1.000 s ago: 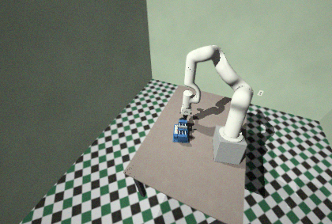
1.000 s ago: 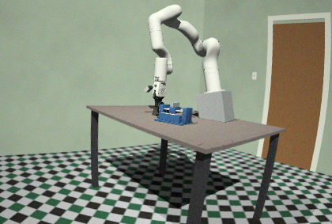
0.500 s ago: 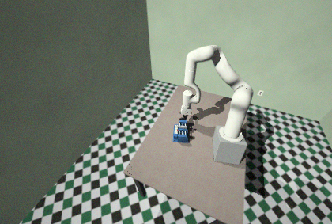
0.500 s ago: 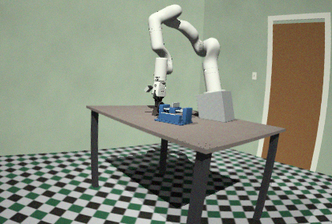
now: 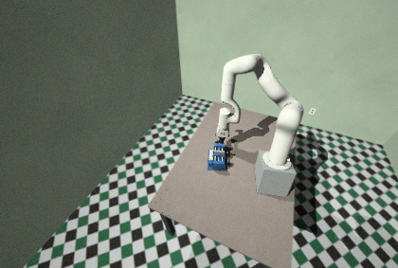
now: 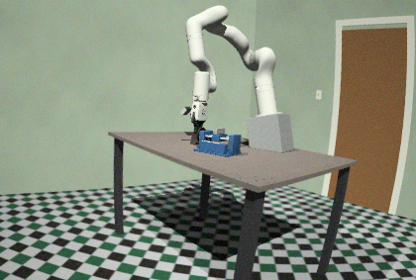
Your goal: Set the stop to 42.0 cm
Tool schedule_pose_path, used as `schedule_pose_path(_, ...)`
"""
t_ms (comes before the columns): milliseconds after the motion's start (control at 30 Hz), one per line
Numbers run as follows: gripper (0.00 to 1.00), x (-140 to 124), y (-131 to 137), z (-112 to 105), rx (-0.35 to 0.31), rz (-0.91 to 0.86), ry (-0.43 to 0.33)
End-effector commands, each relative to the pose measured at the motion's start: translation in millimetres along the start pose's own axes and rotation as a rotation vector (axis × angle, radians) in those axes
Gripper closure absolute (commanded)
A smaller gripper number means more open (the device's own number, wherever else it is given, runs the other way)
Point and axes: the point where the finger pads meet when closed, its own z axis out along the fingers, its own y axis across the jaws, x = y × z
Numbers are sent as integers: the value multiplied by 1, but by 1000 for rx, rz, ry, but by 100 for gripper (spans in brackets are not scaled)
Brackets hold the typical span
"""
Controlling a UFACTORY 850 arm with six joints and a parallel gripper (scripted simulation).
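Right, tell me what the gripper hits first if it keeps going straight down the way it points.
The gripper points down, already shut on the handwheel at the blue fixture's end; beyond that, probably the table.

The blue stop fixture (image 6: 218, 145) lies flat on the table, extending away from the jaws, with pale rails running lengthwise between its end blocks. A small grey stop block (image 6: 220, 130) sits on top, partway along. The dark handwheel (image 6: 195, 139) at the near end is clamped between the jaws.
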Motion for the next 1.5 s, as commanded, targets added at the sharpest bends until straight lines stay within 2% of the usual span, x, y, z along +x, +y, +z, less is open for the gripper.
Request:
schedule_pose_path(0, 94, 0, -1, -1, 1, 0, 0)
schedule_pose_path(1467, 94, 0, -18, -9, 1, 0, 0)
